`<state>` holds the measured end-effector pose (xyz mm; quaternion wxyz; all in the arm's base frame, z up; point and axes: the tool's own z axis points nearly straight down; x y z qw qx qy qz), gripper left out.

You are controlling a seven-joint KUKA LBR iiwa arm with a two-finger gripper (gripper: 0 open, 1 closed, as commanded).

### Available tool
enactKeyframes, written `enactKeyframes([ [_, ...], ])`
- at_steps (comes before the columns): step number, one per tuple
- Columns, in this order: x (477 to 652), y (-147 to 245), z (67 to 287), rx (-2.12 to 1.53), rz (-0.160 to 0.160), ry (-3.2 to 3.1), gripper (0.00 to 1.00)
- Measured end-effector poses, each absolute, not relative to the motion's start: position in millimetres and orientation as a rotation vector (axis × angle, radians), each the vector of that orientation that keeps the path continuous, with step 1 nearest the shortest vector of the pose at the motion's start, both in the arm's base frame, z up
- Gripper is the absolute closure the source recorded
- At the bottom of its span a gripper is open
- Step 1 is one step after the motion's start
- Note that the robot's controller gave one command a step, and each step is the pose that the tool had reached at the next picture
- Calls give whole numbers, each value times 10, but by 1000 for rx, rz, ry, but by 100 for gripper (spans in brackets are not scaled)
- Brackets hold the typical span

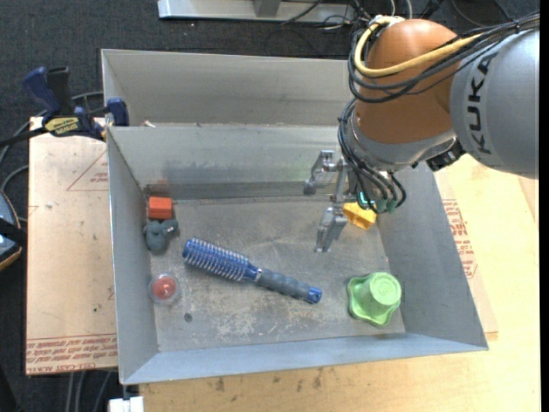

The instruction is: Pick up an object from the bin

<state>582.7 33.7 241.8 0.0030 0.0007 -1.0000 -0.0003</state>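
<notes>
Currently the gripper (326, 202) hangs with its fingers (329, 231) wide apart and empty, over bare floor in the right half of the bin (129, 230). A small yellow piece (361, 217) lies just beside it. This is probably the approach step; next it must centre over one thing and descend.

Bare floor (244, 221) at back, blue hairbrush (249, 271) crosses middle, green cup (374, 299) front-right

Yellow block (363, 218) half hidden behind arm (506, 101), itself cut by right edge; floor speck (188, 318) unidentifiable.
</notes>
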Motion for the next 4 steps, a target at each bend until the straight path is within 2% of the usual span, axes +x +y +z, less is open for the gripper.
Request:
enactKeyframes([
  [1, 5029, 767, 1642, 128, -3, -3126, 0],
  [2, 5122, 560, 755, -162, -5, -3142, 0],
  [3, 5138, 561, 784, -163, -6, -3147, 100],
  [4, 5163, 784, 2343, -138, -4, -3147, 100],
])
